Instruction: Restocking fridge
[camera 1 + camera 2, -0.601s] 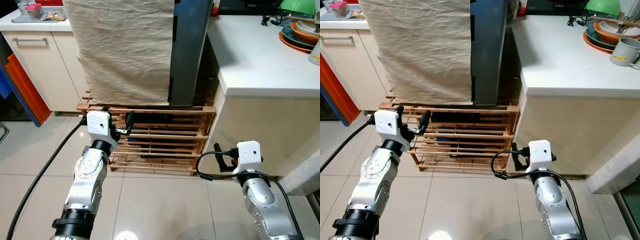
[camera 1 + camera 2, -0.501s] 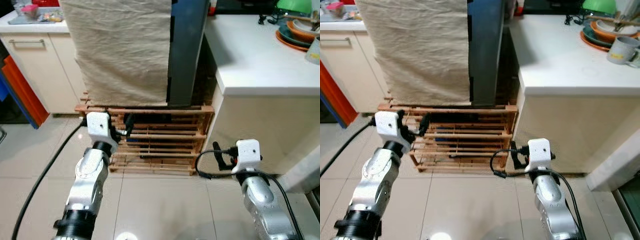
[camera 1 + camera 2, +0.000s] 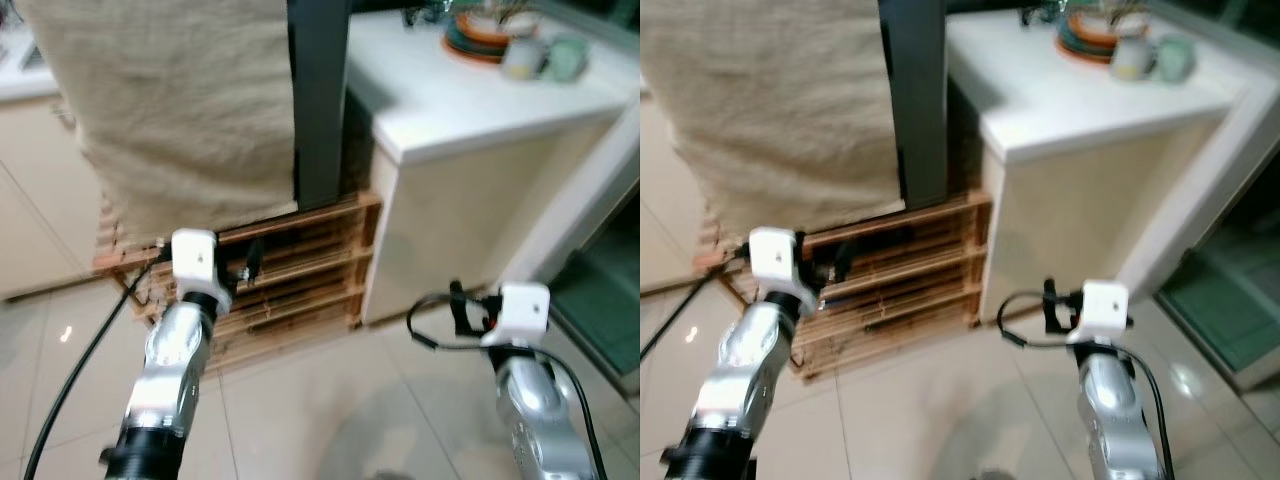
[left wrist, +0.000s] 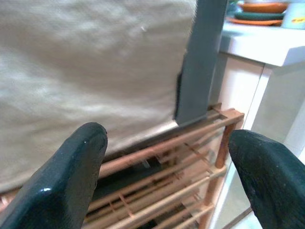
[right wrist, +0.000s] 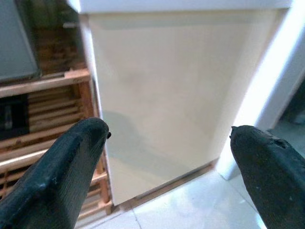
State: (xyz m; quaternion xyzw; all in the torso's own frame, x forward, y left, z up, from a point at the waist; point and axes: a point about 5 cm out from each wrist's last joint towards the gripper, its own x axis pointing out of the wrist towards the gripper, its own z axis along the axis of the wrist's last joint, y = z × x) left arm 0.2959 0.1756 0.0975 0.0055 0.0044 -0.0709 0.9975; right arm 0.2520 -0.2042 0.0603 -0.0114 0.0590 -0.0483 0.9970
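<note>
Left gripper (image 4: 164,162) fingers apart before pallet (image 3: 290,290) centre frame, right gripper (image 5: 169,167) fingers apart facing counter (image 3: 470,105) side at right, bare floor (image 3: 330,420) below.

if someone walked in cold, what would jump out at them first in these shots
A big beige cloth hangs over the tall dark fridge, which stands on a slatted wooden pallet on the tiled floor. To the right, a white counter carries stacked colourful dishes and mugs at its far end. The left gripper and right gripper are both open and empty.
</note>
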